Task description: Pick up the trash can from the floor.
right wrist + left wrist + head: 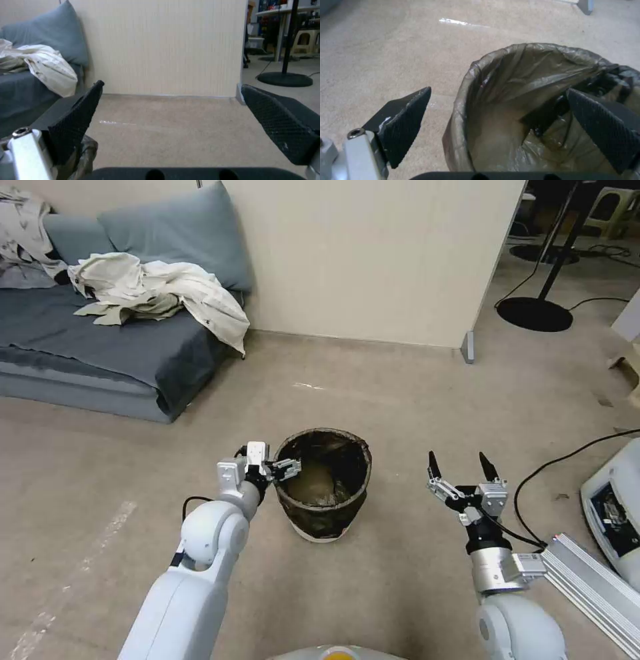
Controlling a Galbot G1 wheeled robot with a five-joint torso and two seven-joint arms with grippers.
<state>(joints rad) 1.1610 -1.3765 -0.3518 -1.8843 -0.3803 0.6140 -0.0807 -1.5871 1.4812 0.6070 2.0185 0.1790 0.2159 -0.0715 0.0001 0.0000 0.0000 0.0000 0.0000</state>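
Note:
The trash can (324, 493) stands upright on the floor (407, 400) just in front of me, its dark crinkled bag folded over the rim and a strip of white showing at the base. My left gripper (288, 469) is open at the can's left rim. In the left wrist view the left gripper (498, 90) straddles the trash can (493, 82) rim, with one finger (405, 122) outside over the floor and the other inside the bag. My right gripper (458, 463) hangs open to the right of the can, apart from it, holding nothing.
A low grey sofa (100, 347) with a cushion and crumpled pale clothes (153, 290) sits at the back left. A beige partition wall (373, 260) stands behind the can. A round black stand base (535, 313), a black cable (567, 457), a white device (617, 513) and an aluminium rail (590, 580) lie on the right.

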